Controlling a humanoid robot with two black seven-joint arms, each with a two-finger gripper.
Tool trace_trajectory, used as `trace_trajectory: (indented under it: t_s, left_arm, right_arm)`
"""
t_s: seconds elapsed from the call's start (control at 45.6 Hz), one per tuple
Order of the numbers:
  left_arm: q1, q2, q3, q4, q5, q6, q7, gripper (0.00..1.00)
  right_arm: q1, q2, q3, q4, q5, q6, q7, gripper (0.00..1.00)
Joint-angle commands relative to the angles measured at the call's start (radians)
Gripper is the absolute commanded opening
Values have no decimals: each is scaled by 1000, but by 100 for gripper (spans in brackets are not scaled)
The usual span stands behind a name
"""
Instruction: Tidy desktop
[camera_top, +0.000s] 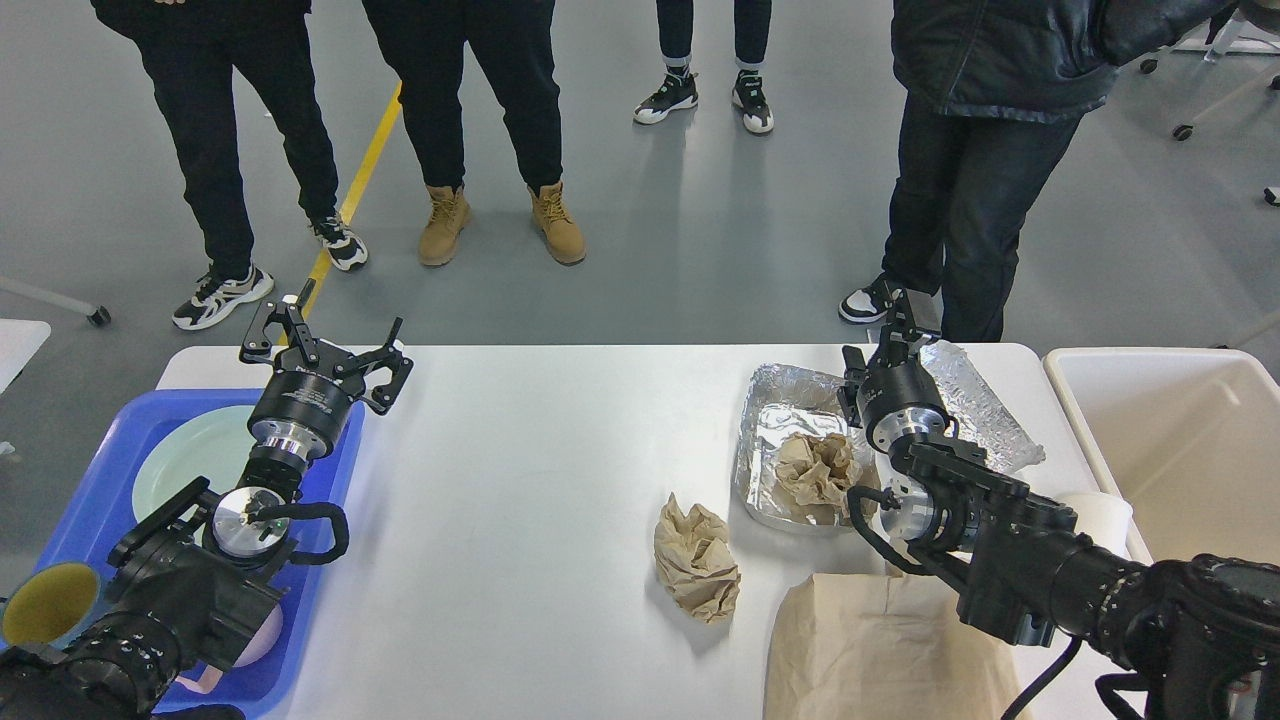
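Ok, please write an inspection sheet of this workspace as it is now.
Surface: large white rectangular desktop, middle bare.
Job's things: crumpled brown paper ball; silver foil tray holding another brown paper wad; silver foil sheet; flat brown paper bag.
Clutter: blue plastic tray with pale green plate; cream plastic bin.
End effectors: left end effector open; right end effector open.
Cables: black cable on right arm.
Surroundings: people standing beyond the desktop.
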Motion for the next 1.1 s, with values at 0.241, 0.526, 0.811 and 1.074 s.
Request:
trace_trajectory:
  t_s: [0.241, 0.526, 0.811, 1.074]
  left_arm:
    - [0, 0, 0, 0, 0, 0, 0, 96]
    - [0, 0, 0, 0, 0, 0, 0, 96]
    - [0, 0, 0, 0, 0, 0, 0, 96]
    - [0, 0, 0, 0, 0, 0, 0, 96]
  right_arm:
    - [0, 0, 0, 0, 0, 0, 0, 100]
    - [0, 0, 1, 0, 0, 0, 0, 100]
    - [0, 0, 0, 0, 0, 0, 0, 100]
    - [0, 1, 3, 0, 0, -3, 0, 100]
